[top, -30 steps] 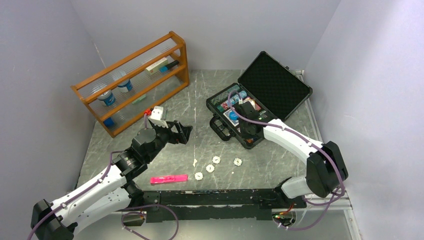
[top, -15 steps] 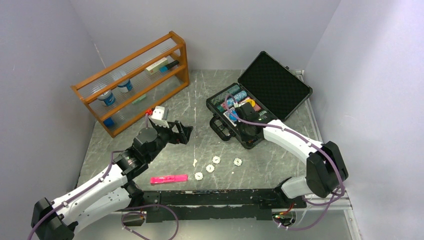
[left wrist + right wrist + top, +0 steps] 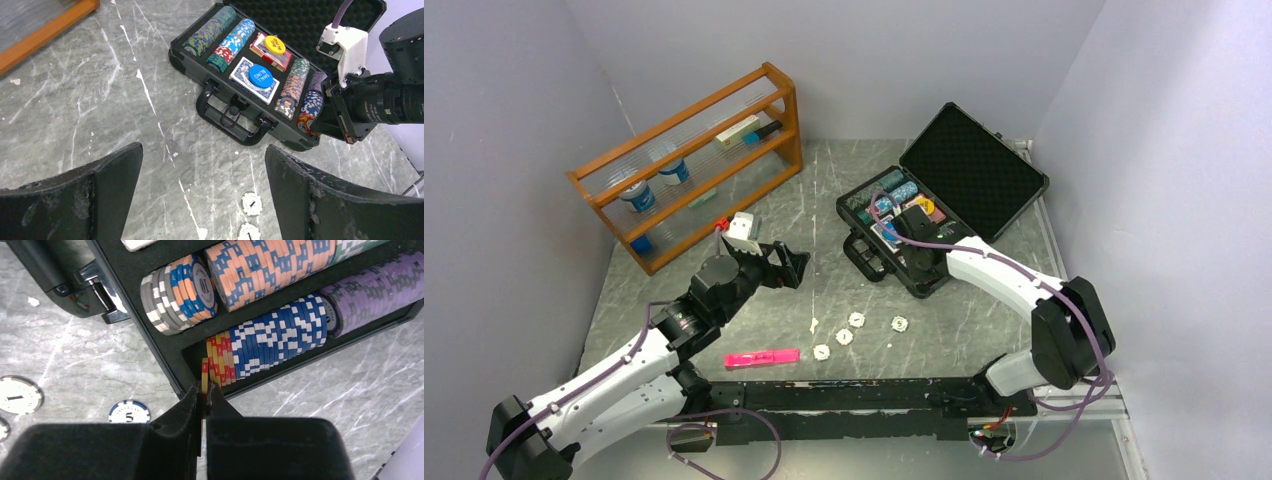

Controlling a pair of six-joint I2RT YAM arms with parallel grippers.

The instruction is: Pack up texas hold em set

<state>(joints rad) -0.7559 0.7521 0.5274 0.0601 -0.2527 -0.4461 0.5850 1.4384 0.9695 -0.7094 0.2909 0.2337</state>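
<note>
The right tool clenched a red-and-yellow chip upright at the end of a chip row in the open case, toward the tabletop's far right corner. The left tool gaped released, left of it.

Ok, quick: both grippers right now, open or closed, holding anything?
Left gripper: open, holding nothing.
Right gripper: closed on a red-and-yellow chip.

Red-yellow chip — face hidden
</note>
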